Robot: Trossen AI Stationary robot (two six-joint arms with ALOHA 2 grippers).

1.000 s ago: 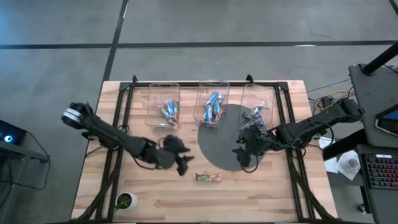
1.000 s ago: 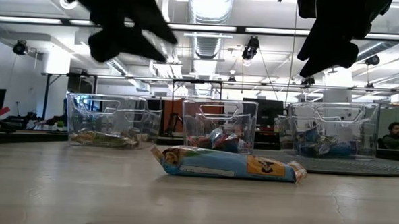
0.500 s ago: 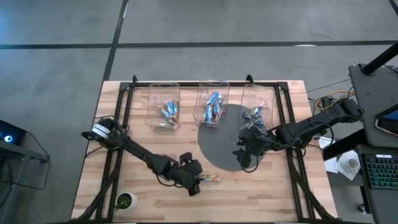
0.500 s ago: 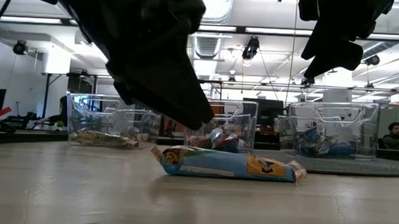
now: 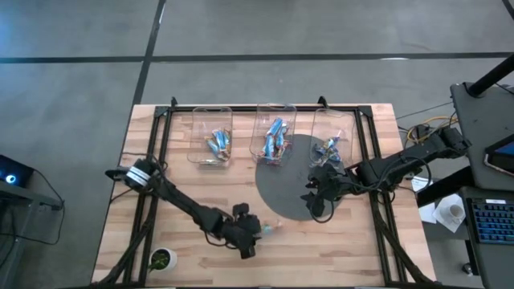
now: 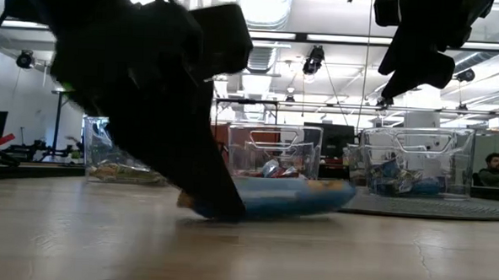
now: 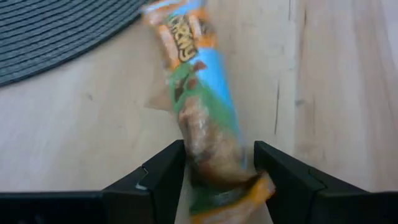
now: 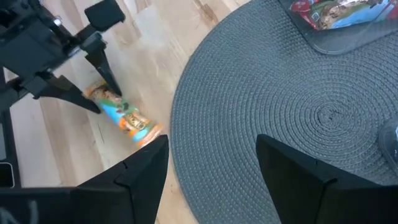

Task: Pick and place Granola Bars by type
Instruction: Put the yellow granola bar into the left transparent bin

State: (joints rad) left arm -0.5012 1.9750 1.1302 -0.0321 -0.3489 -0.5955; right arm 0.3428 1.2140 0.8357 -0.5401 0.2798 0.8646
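One granola bar (image 5: 273, 228), in a blue, green and orange wrapper, lies on the wooden table near the grey round mat (image 5: 285, 193). My left gripper (image 5: 255, 233) is down at the bar's left end and part open around it; the left wrist view shows the bar (image 7: 208, 112) running away from the fingers. Other bars lie in three clear bins along the far side (image 5: 211, 135), (image 5: 273, 132), (image 5: 333, 143). My right gripper (image 5: 315, 205) hangs open above the mat's right part, touching nothing. My left gripper has the granola bar's left end (image 7: 217, 180) between its two open fingers (image 7: 163, 174), one on each long side. The fingers slant down from the table's left and lie along the bar. The left end stays low at the table (image 6: 208, 207), while the right end (image 6: 340, 190) tilts up.
The mat (image 8: 298, 106) reaches under the middle and right bins. Black frame rails run along the table's left and right sides (image 5: 148, 209), (image 5: 377, 217). A small green object (image 5: 163, 258) sits at the near left corner. Bare wood lies near the bar.
My left gripper moved toward the near edge and the right, came down and reached the bar's left end. The bar, which lay flat, now has its right end tipped up off the table.
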